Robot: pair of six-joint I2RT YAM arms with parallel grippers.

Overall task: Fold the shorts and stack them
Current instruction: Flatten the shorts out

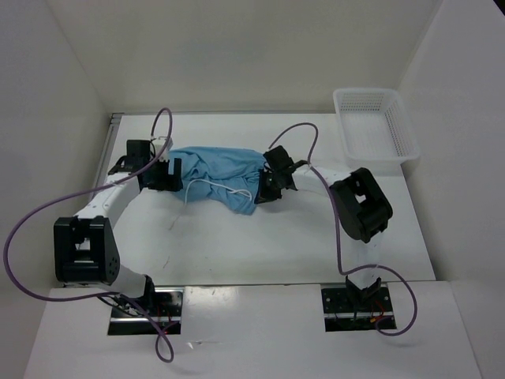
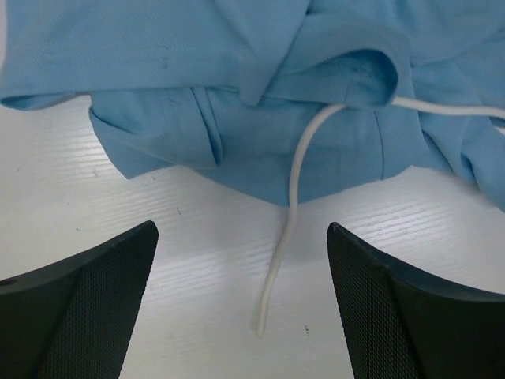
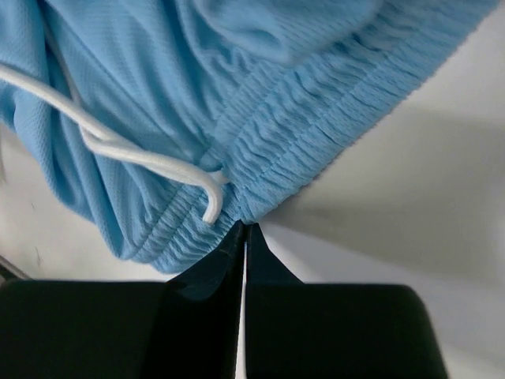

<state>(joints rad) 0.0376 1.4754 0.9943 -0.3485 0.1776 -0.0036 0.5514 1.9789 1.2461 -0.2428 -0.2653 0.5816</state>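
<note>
The light blue shorts (image 1: 215,172) lie bunched in the middle of the table, between my two grippers. Their white drawstring (image 1: 217,189) trails toward the near side. My left gripper (image 1: 174,175) sits at the shorts' left end and is open. In the left wrist view its fingers (image 2: 95,292) stand wide apart above the bare table, just short of the blue hem (image 2: 237,150), and the cord end (image 2: 276,276) lies between them. My right gripper (image 3: 245,227) is shut, with its tips pinching the edge of the gathered waistband (image 3: 300,134) at the shorts' right end (image 1: 251,180).
A white mesh basket (image 1: 375,126) stands at the back right corner. White walls close in the table on the left, back and right. Purple cables (image 1: 162,118) loop above both arms.
</note>
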